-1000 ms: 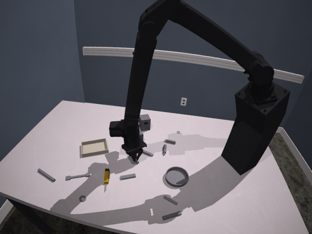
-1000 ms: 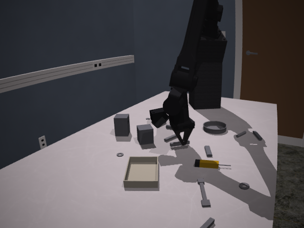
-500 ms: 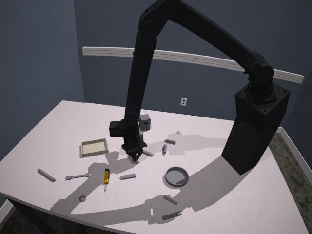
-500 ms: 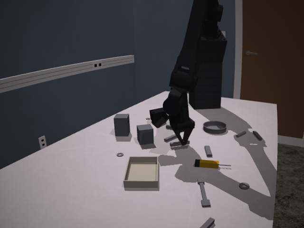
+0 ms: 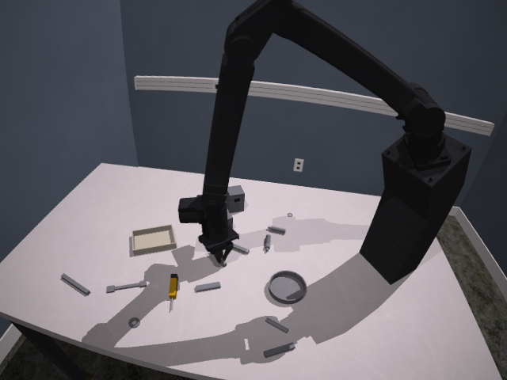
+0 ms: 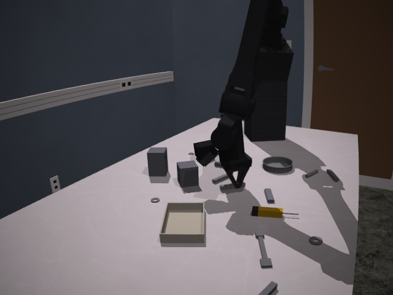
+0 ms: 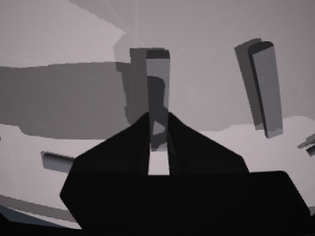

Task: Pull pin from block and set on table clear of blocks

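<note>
Your two grey blocks, the taller (image 5: 235,199) (image 6: 157,161) and the shorter (image 6: 188,174), stand close to the work. Your gripper (image 5: 223,261) (image 6: 237,185) (image 7: 158,119) is clenched on the pin (image 6: 226,187) (image 7: 158,66), which lies low, lengthwise between the fingertips, probably for setting down.

No visible chg, top or ext., vs. earlier.
</note>
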